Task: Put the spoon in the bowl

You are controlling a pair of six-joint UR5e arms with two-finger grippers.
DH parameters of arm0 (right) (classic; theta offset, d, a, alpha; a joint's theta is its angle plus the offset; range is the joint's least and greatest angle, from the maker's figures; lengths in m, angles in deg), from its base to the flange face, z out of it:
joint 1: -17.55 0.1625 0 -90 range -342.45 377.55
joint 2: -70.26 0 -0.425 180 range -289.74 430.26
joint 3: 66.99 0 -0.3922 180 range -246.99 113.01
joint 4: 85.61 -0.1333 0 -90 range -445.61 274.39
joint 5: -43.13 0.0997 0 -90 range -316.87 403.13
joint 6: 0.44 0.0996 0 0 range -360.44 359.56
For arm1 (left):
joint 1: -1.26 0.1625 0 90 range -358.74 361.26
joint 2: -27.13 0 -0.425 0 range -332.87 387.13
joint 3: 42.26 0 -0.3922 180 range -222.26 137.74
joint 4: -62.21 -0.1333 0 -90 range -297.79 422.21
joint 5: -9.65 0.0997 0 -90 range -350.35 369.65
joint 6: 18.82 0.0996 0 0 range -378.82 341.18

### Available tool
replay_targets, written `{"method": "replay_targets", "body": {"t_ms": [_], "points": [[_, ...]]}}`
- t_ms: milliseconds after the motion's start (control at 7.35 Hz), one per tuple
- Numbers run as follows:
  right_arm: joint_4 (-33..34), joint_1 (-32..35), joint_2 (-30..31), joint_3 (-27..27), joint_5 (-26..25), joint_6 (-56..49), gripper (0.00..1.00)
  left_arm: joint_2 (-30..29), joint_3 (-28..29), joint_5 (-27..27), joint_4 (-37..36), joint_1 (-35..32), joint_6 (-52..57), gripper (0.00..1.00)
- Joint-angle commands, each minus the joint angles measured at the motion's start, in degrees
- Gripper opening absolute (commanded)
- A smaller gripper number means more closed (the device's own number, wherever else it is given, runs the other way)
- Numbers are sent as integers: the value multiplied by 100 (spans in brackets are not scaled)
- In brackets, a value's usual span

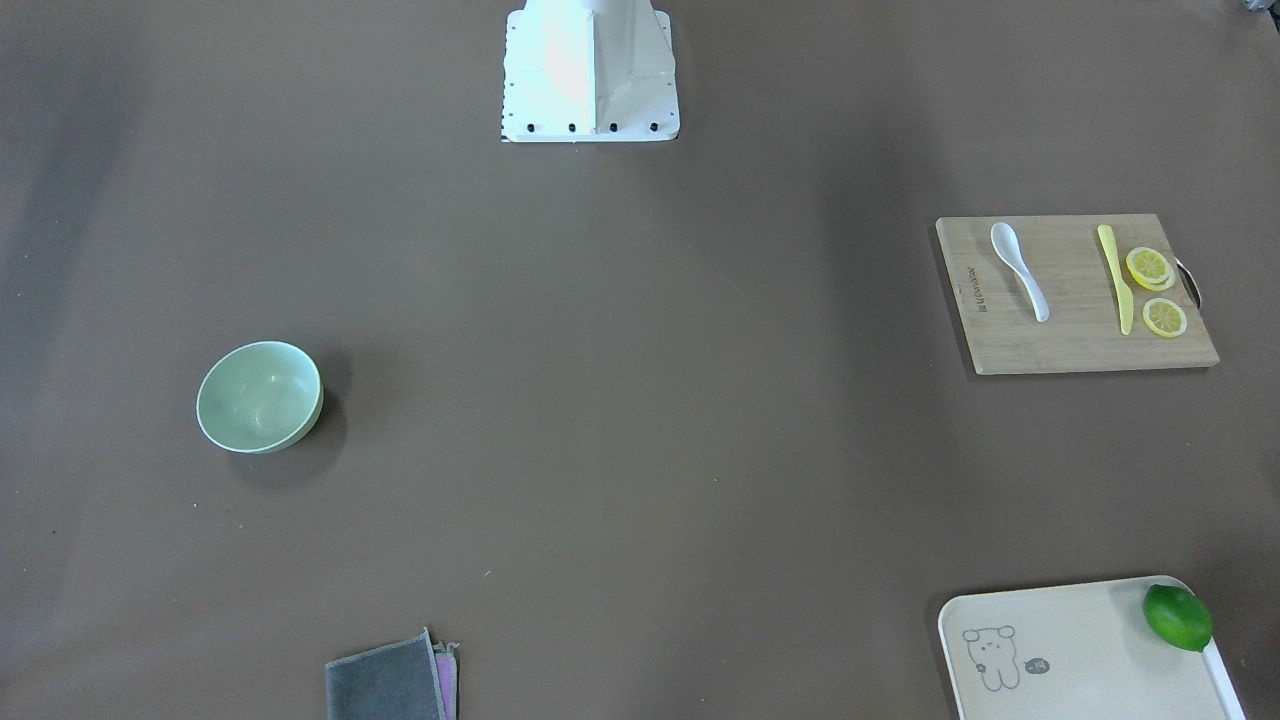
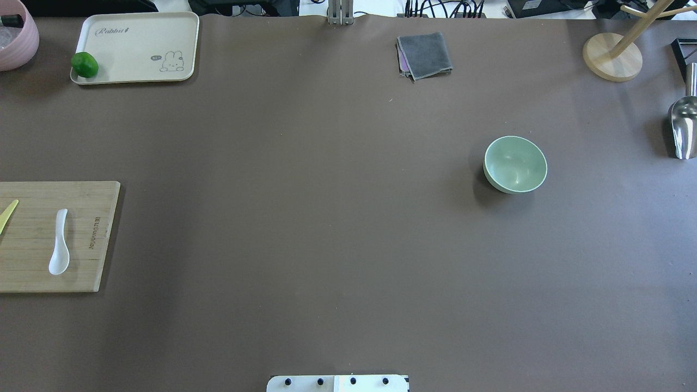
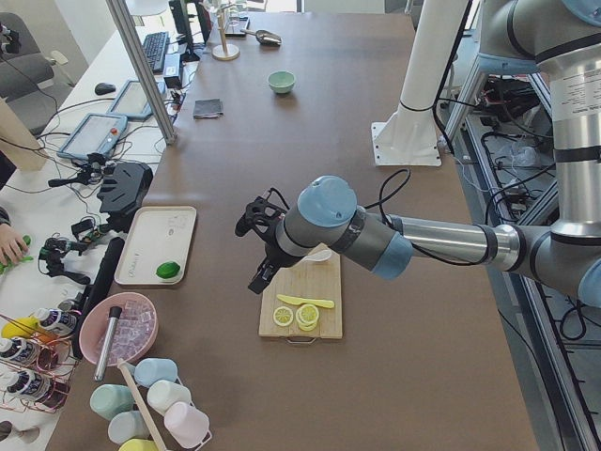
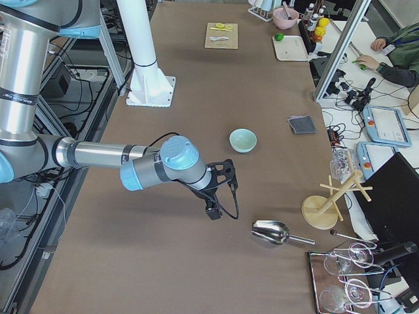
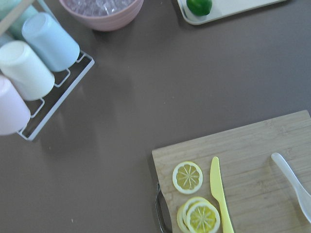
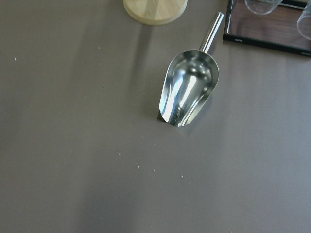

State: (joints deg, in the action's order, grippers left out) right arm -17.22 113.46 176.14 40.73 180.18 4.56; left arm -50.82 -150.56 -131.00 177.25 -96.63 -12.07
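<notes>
Spoon and bowl lie well apart. The spoon rests flat on the wooden cutting board on the robot's left side, with its scoop toward the robot's base. The bowl stands upright and empty on the bare table on the robot's right. This layout probably means the left arm must lift the spoon and carry it across, or hand it over. The bowl's open mouth faces up, ready to take the spoon.

A yellow knife lies beside the spoon without touching it, and lemon slices sit beyond the knife. That leaves room around the spoon's handle for a grasp.

The left fingers hang above the table, seemingly over the board's edge, pointing down and touching nothing. The left wrist view shows the spoon at its right margin, so the arm is not yet lined up for an approach.

The right fingers hover over bare table near a metal scoop, away from the bowl, and hold nothing.

Both pairs of fingers show only in the distant side views, so I cannot tell how far open either pair is.
</notes>
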Motion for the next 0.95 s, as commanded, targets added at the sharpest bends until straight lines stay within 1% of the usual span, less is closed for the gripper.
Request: {"method": "replay_targets", "body": {"t_ms": [0, 136, 272, 408, 544, 680, 816], "points": [[-158, -883, -547, 4, 103, 1890, 99, -63, 64, -296, 289, 42, -33, 98], [-542, -1621, -863, -5, -297, 3144, 99, -63, 107, -374, 447, 199, -286, 98], [-1007, -2533, -1040, -22, -1102, 4253, 99, -63, 108, -384, 544, 418, -515, 98], [-1220, -3447, -1251, -92, -2032, 5230, 99, -54, 116, -384, 623, 516, -709, 98], [-1248, -4135, -1462, -223, -2790, 5953, 97, -45, 116, -384, 624, 517, -728, 98], [-1466, -4568, -1525, -320, -3207, 6413, 93, -45, 116, -384, 616, 543, -737, 98], [-1790, -4868, -1526, -521, -3489, 6748, 84, -45, 169, -384, 624, 561, -746, 98]]}}
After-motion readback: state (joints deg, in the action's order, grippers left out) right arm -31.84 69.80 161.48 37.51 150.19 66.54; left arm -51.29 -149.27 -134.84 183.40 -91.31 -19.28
